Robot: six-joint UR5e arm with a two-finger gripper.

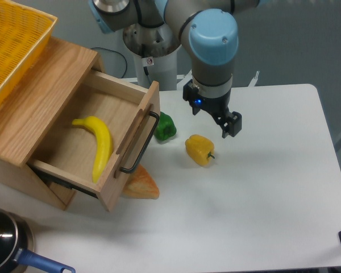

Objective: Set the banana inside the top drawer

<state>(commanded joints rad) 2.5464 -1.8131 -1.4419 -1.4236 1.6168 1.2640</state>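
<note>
The banana (98, 145) lies inside the top drawer (133, 145), which stands pulled open on the left of the table (261, 199). The gripper (229, 124) hangs over the table to the right of the drawer, holding nothing, just above and right of a yellow pepper (199, 149); its jaws are wide open. A green pepper (165, 126) sits beside the drawer handle.

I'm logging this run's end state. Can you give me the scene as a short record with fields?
banana: lying flat inside the top drawer
drawer state: pulled open
gripper: above the table, right of the drawer, holding nothing visible; jaws wide open
yellow pepper: on table, just lower left of the gripper
green pepper: on table by the drawer handle
basket: on top of the cabinet
</note>
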